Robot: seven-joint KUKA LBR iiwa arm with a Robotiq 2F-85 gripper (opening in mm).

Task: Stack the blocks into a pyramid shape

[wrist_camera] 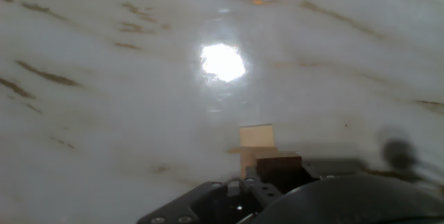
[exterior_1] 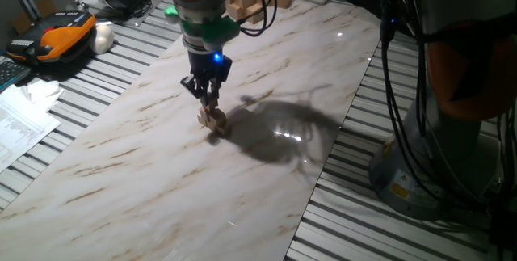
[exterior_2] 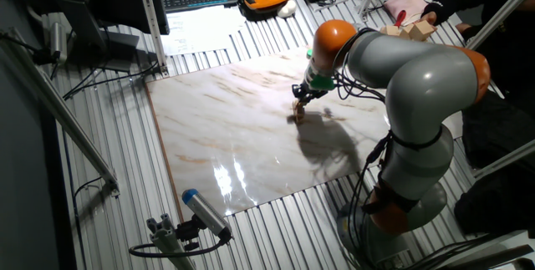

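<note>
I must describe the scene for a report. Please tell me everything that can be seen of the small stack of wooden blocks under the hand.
The blocks are small light-tan wooden cubes, plain and unpainted, gathered in a low stack near the middle of the marble-patterned board. Their exact number cannot be told. The hand stands right above them, its fingertips at the topmost cube; whether it grips that cube is unclear. In the hand view, two cubes show, one darker in shadow.

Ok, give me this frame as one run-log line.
arm: over marble board | gripper: directly above small block cluster, jaw state unclear | pyramid: shape indistinct | larger block pile: far edge
</note>
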